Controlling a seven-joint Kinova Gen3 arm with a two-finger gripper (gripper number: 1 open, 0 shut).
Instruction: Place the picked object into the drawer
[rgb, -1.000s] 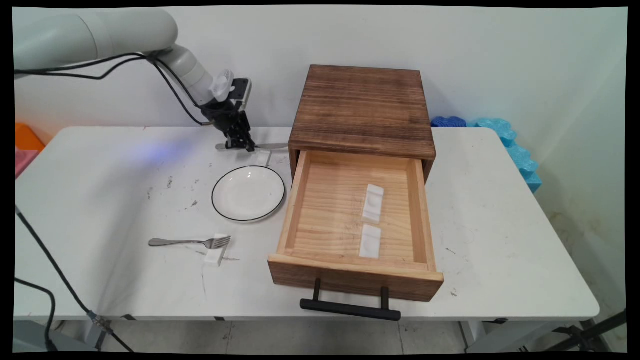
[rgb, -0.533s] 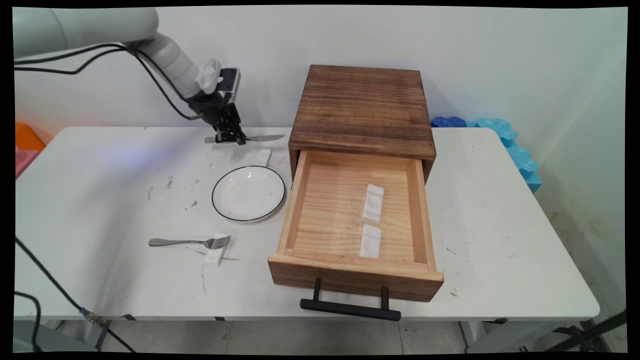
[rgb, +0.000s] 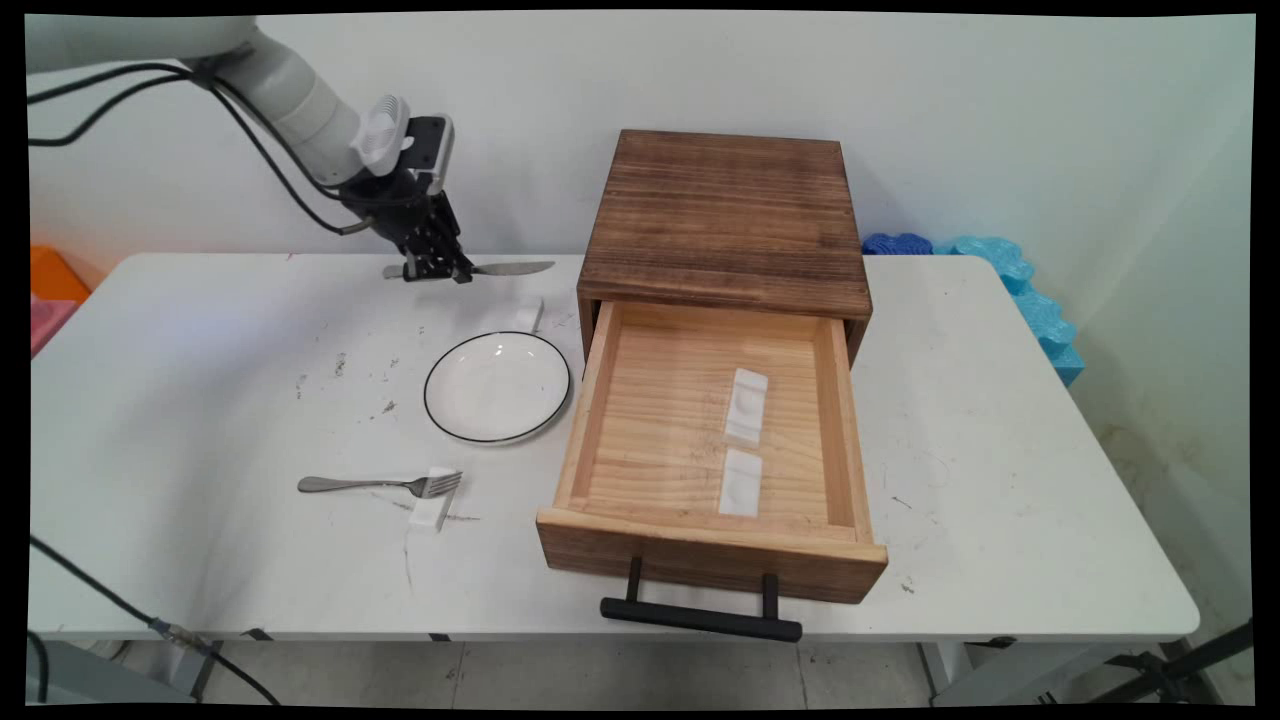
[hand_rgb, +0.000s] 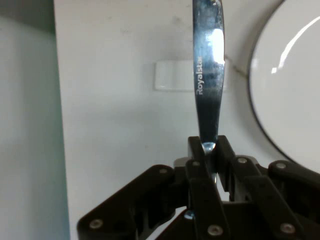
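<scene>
- My jaws clamp a shiny steel table knife (rgb: 500, 269) by its handle, upper left of frame; it hangs clear above the white worktop (rgb: 200, 400)
- A black-rimmed white plate (rgb: 497, 386) lies below it; the pale wooden drawer (rgb: 712, 440) stands open at centre

"What's on the white table (rgb: 1000, 480)?"
"I see a wooden drawer box (rgb: 720, 330) at centre, a plate (rgb: 497, 387) left of it, a fork (rgb: 380, 485) at lower left."
</scene>
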